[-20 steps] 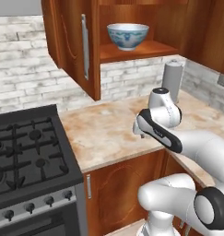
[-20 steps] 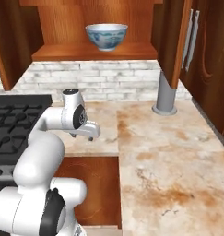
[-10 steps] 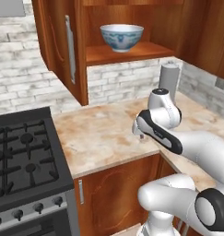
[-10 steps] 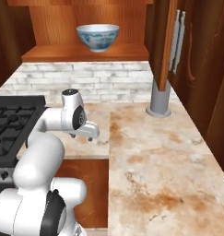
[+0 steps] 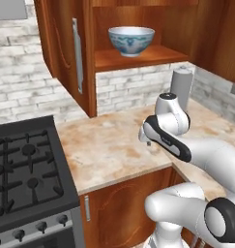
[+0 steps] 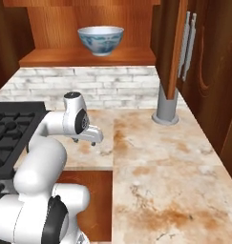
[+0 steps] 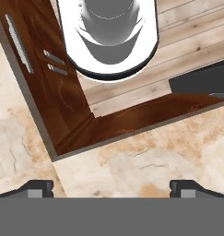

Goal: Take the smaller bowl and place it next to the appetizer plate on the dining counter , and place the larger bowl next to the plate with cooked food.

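Observation:
The larger bowl, white with a blue-teal pattern, stands upright on the wooden shelf of an open wall cabinet. My gripper hangs low over the marbled worktop, well below and in front of that bowl, pointing down. Its jaws are open with nothing between them; in the hand view the gripper has its fingertips far apart over the worktop's corner edge. The smaller bowl, the dining counter and both plates are out of view.
A black stove takes up the worktop's left end. A grey cylinder stands at the back by the brick wall. An open cabinet door juts out beside the shelf.
The whole picture has shifted a little, so the base has moved. The arm keeps the same pose, the jaws stay open, and the bowl rests on its shelf.

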### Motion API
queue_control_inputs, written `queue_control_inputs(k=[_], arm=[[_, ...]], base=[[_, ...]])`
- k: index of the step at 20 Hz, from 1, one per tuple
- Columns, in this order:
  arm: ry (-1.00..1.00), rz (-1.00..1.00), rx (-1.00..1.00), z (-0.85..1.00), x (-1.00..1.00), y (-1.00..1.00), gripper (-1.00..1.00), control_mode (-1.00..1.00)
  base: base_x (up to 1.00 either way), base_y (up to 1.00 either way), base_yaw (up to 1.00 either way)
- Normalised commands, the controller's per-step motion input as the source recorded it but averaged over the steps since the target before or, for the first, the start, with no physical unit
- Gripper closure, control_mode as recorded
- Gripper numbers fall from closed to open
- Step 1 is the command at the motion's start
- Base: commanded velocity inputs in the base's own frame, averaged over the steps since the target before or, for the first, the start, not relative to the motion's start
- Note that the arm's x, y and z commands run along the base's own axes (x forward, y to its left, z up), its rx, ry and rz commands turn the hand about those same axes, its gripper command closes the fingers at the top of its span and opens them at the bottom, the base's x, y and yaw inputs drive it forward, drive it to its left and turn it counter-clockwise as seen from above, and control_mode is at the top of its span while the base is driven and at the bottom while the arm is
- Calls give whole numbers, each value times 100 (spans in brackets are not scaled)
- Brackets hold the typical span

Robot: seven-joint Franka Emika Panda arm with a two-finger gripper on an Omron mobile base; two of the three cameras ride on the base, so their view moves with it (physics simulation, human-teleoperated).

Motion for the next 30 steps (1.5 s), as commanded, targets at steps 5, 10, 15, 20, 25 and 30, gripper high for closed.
queue_control_inputs(k=[5, 10, 15, 20, 25, 30], arm=[[0, 0, 0, 0, 0, 0, -100, 100], [-1, 3, 0, 0, 0, 0, -100, -100], [-9, 13, -1, 12, -6, 0, -100, -100], [-26, 23, -10, 68, -23, 1, -100, -100], [-23, 16, -1, 92, 0, -3, -100, -100], [-16, -18, 34, 55, 1, 6, -100, -100]], base=[[48, 1, 5], [16, 0, 3], [0, 0, 0], [0, 0, 0], [0, 0, 0], [0, 0, 0]])
